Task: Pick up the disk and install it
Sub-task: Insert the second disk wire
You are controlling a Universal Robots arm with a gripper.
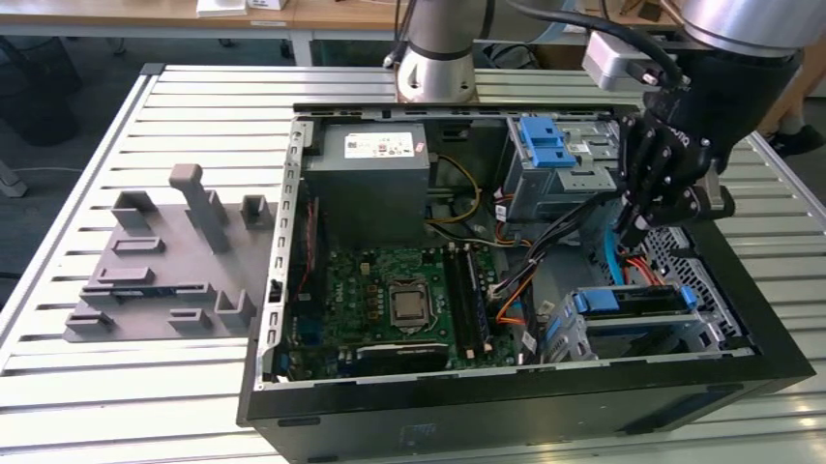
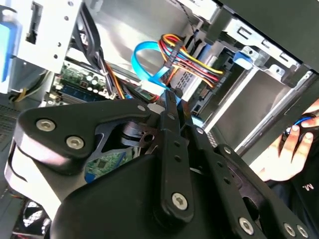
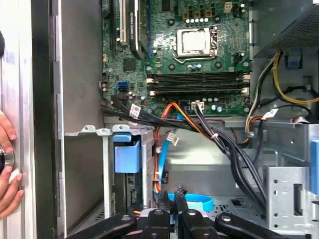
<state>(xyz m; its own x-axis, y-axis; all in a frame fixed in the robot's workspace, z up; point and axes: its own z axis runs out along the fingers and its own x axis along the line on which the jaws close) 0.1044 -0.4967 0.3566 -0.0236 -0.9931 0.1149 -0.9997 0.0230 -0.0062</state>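
Up front in the exterior view: a black computer case [image 1: 516, 411], lying open on a metal table [image 1: 116, 387] made of long strips. Just inside the near corner, on the exterior view's right, a metal cage [image 1: 703, 333]. Tucked in that cage, what looks like the disk [image 1: 629, 302], with a blue strip along its top. Not held by anything.

A bit further in, a green board [image 1: 400, 300] with a shiny square chip, flat on the case floor. Seen in the first wrist view too [image 3: 194, 50]. Beside it, black, orange and red wires [image 1: 543, 251] crossing the middle of the case.

Above the wires and behind the cage, the claw [image 1: 633, 230], pointing down into the case. Pinched nearly shut in both wrist views [image 3: 172, 194] [image 2: 169, 99], with something thin most likely between the two tips. Close to a flat blue cable [image 3: 194, 203], but hard to tell if touching it. Well apart from the disk.

At the case's edge in the first wrist view, a person's hand [image 3: 7, 164], holding something round.

Further back, a grey box [image 1: 374, 164] with a white sticker, and next to it a second cage with two blue clips [image 1: 545, 143].

Out on the table, on the exterior view's left, a grey plastic stand [image 1: 168, 275] with blocks poking up.

Far back, the arm's round base [image 1: 439, 58].
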